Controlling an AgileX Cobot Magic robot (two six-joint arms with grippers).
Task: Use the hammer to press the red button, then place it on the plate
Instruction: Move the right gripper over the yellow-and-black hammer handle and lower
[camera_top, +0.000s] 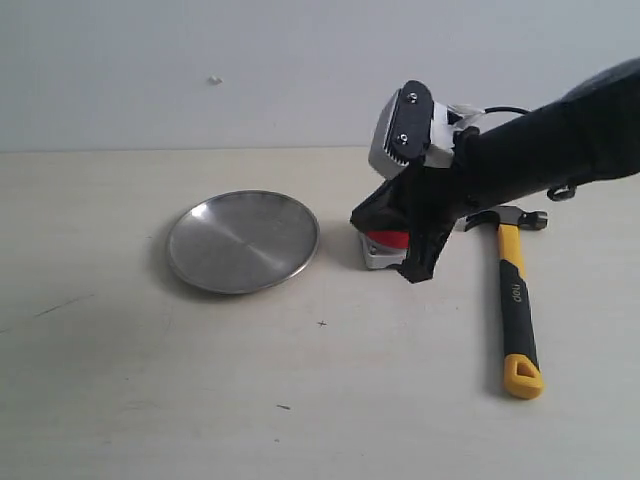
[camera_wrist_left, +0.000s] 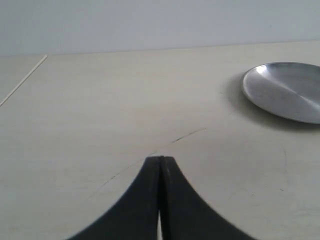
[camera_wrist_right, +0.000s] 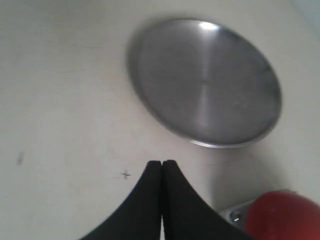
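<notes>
**Plain pale surface, nothing picked up yet**

Pale table under a blank white wall, that was the setting.

Exterior view: the hammer lay flat on the right side of the table, head toward the wall and yellow loop toward the camera, with nothing touching it. The right gripper hung over the red button and hid part of it. The plate sat to the left of the button, with a gap between them.

Left wrist view: the left gripper was pinched together on nothing, over bare table, with the plate off ahead of it.

Right wrist view: those fingers were pressed together and empty too. The plate was out front, and the red dome was right beside the fingers. I couldn't tell if they touched it.

So I figured the job hadn't really started and the hammer pickup came first. My plan was to lift clear of the button so I didn't press it with the arm, then spread the fingers wide. After that I'd swing right and come down square across the black part of the handle, fairly close to the head. I guessed that would stop it drooping or twisting in the grip.
</notes>
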